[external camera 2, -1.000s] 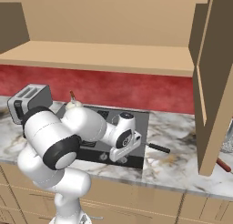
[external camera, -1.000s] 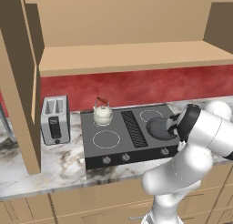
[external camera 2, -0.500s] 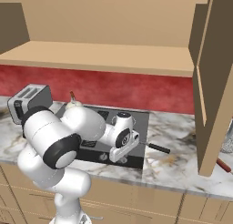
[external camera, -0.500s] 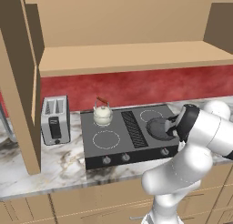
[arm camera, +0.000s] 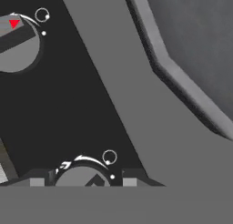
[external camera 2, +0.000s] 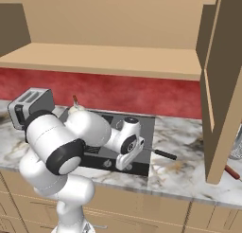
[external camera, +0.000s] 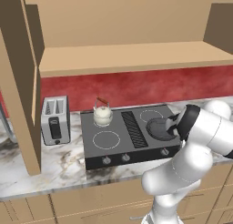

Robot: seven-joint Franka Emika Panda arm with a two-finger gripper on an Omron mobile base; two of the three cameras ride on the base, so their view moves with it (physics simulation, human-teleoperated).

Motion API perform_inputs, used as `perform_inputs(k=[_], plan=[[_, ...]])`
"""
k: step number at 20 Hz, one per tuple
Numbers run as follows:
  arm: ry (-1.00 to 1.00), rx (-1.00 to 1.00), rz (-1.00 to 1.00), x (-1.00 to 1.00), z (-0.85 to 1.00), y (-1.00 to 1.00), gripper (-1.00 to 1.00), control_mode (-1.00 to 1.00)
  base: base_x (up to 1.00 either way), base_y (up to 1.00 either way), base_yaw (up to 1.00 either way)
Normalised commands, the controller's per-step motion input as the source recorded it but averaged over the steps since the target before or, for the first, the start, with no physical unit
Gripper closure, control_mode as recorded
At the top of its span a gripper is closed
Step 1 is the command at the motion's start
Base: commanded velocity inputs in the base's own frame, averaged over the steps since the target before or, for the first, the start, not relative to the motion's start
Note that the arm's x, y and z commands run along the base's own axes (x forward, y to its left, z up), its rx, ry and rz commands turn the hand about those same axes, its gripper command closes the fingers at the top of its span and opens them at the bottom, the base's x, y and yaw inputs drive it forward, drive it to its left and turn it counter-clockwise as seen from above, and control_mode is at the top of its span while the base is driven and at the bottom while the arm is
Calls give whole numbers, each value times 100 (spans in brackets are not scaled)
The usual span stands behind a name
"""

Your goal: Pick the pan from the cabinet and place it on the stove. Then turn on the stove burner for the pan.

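Step in hand: burner switch-on; pan placement judged complete.

- Toaster [external camera: 54, 119]: silver, on the table [external camera: 59, 164] at far left; not part of the task.
- Kettle [external camera: 103, 114]: cream, on the rear left ring of the stove [external camera: 107, 143].
- Pan [external camera: 160, 127]: dark, sitting on the stove's right side; the cabinet [external camera: 127, 57] shelf above is bare.
- Knobs: row on the stove's front strip; the rightmost one [external camera: 164, 151] lies just below the pan.
- End effector [arm camera: 83, 181]: fingertips flank a knob [arm camera: 84, 175], one on each side, apparently not yet clamped; partly open, holding nothing that I can confirm.

Next move, as judged: close on that knob and rotate it, first checking that it serves the pan's burner.

View differences: the right base view shows the pan handle [external camera 2: 163, 154] jutting over the table, hidden by the arm in the left base view; the hand view shows the knob markings and the pan rim [arm camera: 182, 73] close up.
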Motion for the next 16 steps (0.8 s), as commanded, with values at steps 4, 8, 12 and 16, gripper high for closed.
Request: perform_inputs(k=[4,8,12,16], plan=[[-7,-5,33,-27,-65,-41,100,-100,0,0,0],[-8,-8,30,-32,-54,-39,100,-100,0,0,0],[-9,-8,28,-29,-46,-42,100,-100,0,0,0],[-8,-7,23,-27,-35,-28,100,-100,0,0,0]])
